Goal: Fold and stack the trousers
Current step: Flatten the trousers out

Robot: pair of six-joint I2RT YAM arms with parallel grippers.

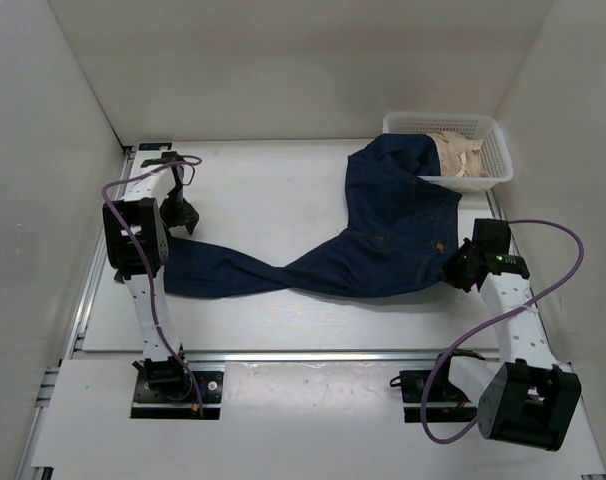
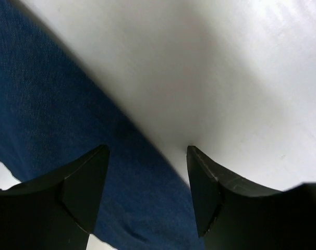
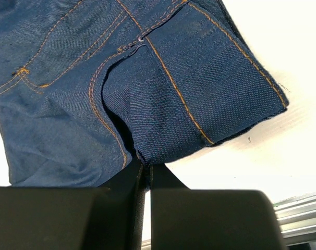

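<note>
1. The trousers [image 1: 383, 240] are lying spread across the white worktop [image 1: 263, 180]. One leg is stretching left, and the other end is draping over the rim of the white basket [image 1: 495, 150] at the far right.
2. The right tool [image 3: 146, 169] is pinching a fold of denim beside the tan-stitched seam, its jaws pressed together on the cloth.
3. The left tool [image 2: 147, 151] is hanging with its jaws wide over the edge of the left leg, gripping nothing, with denim and bare worktop showing below.

The trousers [image 1: 383, 235] sprawl across the table [image 1: 263, 190], one leg draped into the basket [image 1: 501, 146]
</note>
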